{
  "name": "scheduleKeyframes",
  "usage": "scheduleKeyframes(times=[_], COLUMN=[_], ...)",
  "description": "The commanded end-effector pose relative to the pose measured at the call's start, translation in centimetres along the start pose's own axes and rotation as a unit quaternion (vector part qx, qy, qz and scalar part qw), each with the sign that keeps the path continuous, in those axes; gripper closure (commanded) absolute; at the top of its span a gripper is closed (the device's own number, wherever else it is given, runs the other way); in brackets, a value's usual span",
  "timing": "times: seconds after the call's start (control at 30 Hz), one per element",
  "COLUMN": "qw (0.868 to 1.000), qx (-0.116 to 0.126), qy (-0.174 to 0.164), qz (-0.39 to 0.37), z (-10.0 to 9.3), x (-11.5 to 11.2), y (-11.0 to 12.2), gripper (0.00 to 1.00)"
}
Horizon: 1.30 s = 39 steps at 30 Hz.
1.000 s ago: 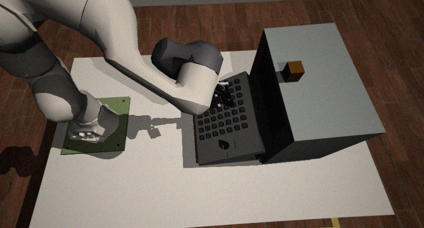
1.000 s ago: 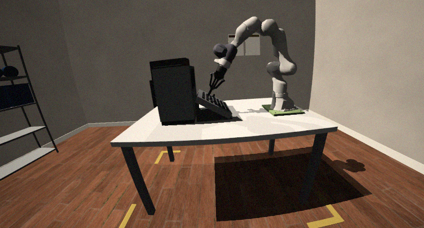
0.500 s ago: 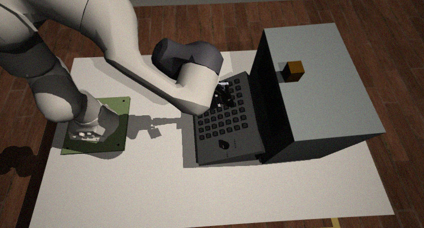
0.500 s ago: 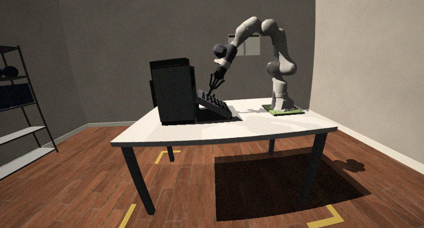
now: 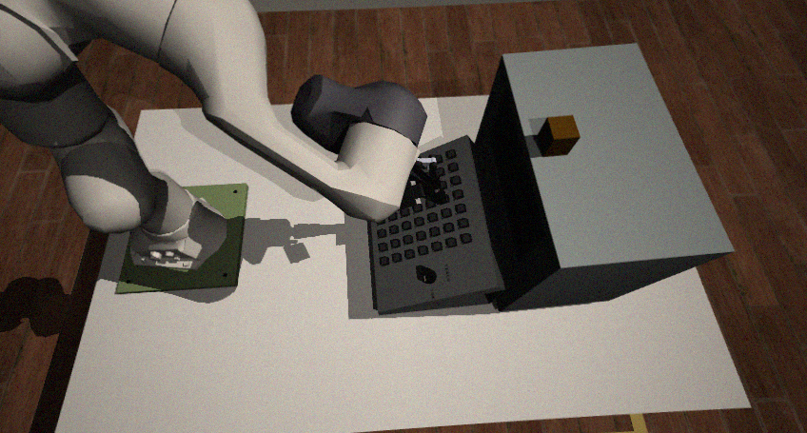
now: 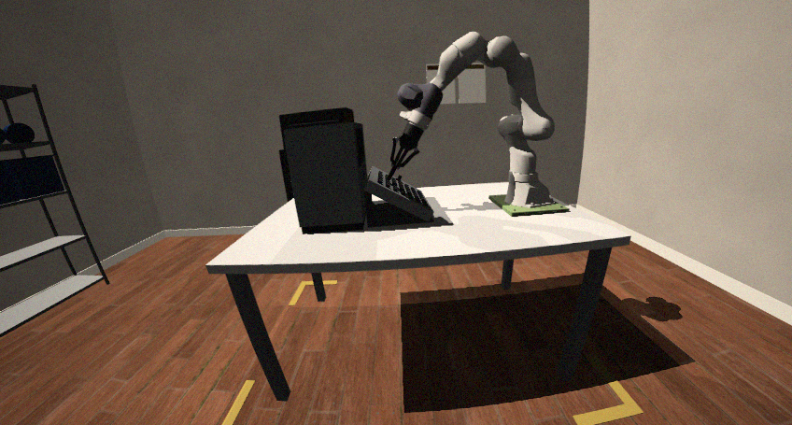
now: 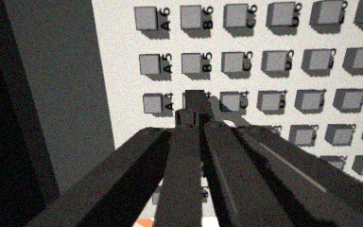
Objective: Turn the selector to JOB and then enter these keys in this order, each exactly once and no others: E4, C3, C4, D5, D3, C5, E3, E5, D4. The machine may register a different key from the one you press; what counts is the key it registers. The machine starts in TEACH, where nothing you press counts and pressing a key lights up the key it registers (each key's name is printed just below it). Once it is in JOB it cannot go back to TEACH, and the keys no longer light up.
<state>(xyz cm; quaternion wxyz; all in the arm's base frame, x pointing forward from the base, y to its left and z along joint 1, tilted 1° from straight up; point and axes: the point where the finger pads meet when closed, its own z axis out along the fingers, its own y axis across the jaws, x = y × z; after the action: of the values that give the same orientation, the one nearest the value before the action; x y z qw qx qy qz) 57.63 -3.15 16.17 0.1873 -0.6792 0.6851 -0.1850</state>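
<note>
The dark keypad console slopes up toward the large box. My gripper is shut and empty, its tips over the B4 key, covering most of it; contact is unclear. In the wrist view C4, D4, E4, C5, D5, E5 and E3 show grey. C3 and D3 are largely hidden by the fingers. No key is clearly lit. The selector knob is below the keys; its setting is unclear.
A large grey box stands directly behind the console. A small orange block sits on top of it. The arm's base stands on a green plate on the white table.
</note>
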Motion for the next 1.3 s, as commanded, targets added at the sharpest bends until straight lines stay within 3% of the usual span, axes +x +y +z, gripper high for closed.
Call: scheduleKeyframes(times=[0.0, 1.27], qw=[1.0, 1.0], qx=[0.003, 0.003], qy=[0.0, 0.0], qz=[-0.004, -0.004], z=[0.17, 0.52], x=[0.03, 0.03], y=[-0.21, -0.22], gripper=[0.9, 0.9])
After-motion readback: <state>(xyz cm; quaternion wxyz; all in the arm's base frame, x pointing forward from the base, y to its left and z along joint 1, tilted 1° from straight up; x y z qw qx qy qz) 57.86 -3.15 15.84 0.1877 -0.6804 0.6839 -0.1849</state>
